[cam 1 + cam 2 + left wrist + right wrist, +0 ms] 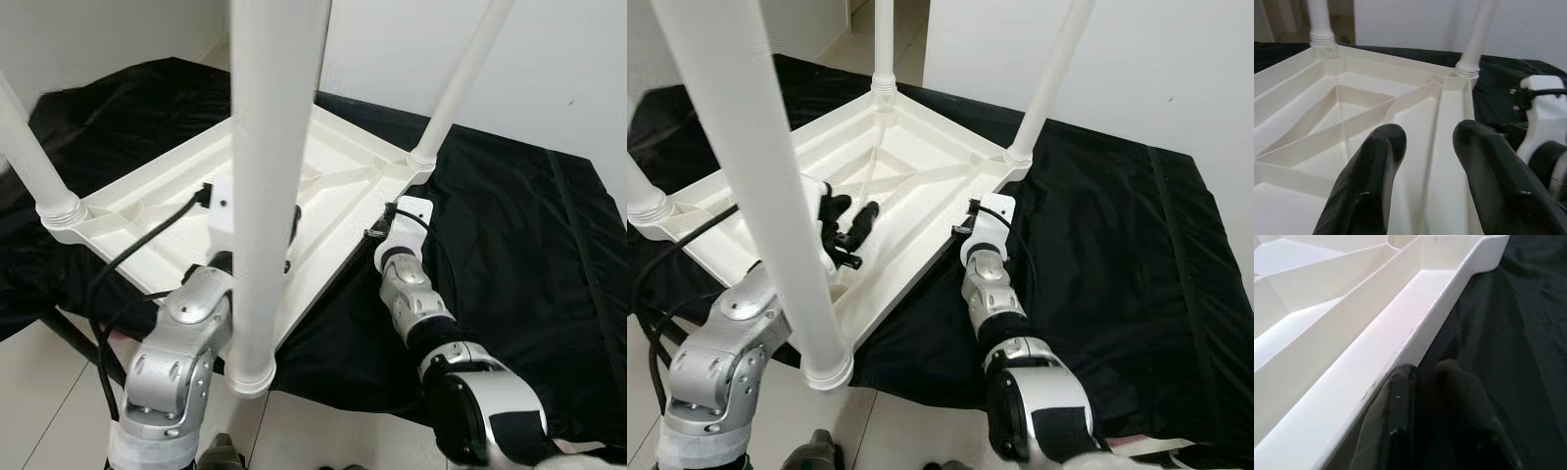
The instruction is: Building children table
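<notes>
A white plastic children's table (921, 186) lies upside down on a black cloth. Its legs point up: the near leg (774, 196) stands right before my head, another leg (1048, 78) at the right corner and one (884, 44) at the far corner. My left gripper (850, 217) hovers open over the ribbed underside, nothing between its fingers (1376, 161). My right gripper (1425, 377) is slightly open and lies low on the cloth, right against the table's right rim (1415, 333). In the right eye view its white wrist housing (988, 220) hides the fingers.
The black cloth (1117, 255) spreads wide to the right of the table. A white wall (1136, 59) stands behind. Pale floor tiles (892, 421) show in front. Black cables (127, 255) trail from my left arm past the left leg (29, 147).
</notes>
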You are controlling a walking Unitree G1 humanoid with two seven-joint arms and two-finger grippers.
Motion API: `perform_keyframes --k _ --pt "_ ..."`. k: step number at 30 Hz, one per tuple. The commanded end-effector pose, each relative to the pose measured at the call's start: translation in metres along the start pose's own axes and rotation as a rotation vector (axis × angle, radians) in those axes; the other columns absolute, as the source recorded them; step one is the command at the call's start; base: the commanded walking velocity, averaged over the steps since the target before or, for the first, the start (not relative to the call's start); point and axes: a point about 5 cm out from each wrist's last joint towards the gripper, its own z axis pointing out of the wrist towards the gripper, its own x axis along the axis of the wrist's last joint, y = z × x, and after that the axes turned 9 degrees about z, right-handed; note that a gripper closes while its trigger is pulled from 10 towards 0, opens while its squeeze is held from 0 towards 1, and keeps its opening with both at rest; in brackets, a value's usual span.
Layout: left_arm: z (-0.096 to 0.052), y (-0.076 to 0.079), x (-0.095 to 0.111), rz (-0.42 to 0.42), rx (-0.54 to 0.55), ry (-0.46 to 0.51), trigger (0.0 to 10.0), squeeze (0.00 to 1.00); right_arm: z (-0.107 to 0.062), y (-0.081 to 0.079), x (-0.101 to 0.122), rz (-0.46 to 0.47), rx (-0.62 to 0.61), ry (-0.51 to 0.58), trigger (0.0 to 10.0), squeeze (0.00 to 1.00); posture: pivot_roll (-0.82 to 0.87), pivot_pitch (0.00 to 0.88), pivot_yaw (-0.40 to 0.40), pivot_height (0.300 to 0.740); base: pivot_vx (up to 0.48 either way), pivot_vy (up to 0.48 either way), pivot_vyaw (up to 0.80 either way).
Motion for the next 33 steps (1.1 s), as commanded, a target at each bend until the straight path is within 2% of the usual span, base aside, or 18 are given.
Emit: perform_keyframes --k 1,8,10,14,19,24,30,33 --pt "-0.001 0.009 0.001 -0.019 0.002 -0.003 10.0 0.00 0.000 -0.003 -0.005 0.010 0.035 -0.042 10.0 0.00 0.32 0.105 -0.085 0.740 0.000 0.000 0.00" --pt "0.000 0.012 0.003 -0.020 0.001 -0.001 10.0 0.00 0.003 -0.008 0.001 0.027 0.081 -0.028 10.0 0.00 0.32 0.109 -0.081 0.740 0.000 0.000 0.00" --pt "0.004 0.015 0.007 -0.040 0.001 0.014 10.0 0.00 0.005 -0.026 0.011 0.058 0.219 -0.013 10.0 0.00 0.30 0.108 -0.065 0.740 0.000 0.000 0.00" --pt "0.005 0.015 0.008 -0.044 0.001 0.017 10.0 0.00 0.005 -0.031 0.014 0.050 0.256 -0.008 10.0 0.00 0.30 0.107 -0.058 0.740 0.000 0.000 0.00" --pt "0.010 0.015 0.011 -0.052 0.006 0.027 10.0 0.00 0.005 -0.039 0.015 -0.022 0.287 -0.020 10.0 0.00 0.28 0.107 -0.046 0.740 0.000 0.000 0.00" --pt "0.013 0.017 0.013 -0.061 0.007 0.031 10.0 0.00 0.005 -0.049 0.016 -0.056 0.318 -0.025 10.0 0.00 0.28 0.106 -0.039 0.740 0.000 0.000 0.00" --pt "0.015 0.019 0.014 -0.063 0.003 0.033 10.0 0.00 0.006 -0.049 0.018 -0.079 0.300 -0.020 10.0 0.00 0.28 0.110 -0.044 0.740 0.000 0.000 0.00" --pt "0.014 0.017 0.012 -0.056 0.015 0.025 10.0 0.00 0.007 -0.039 0.019 -0.080 0.243 0.001 10.0 0.00 0.29 0.113 -0.056 0.740 0.000 0.000 0.00"
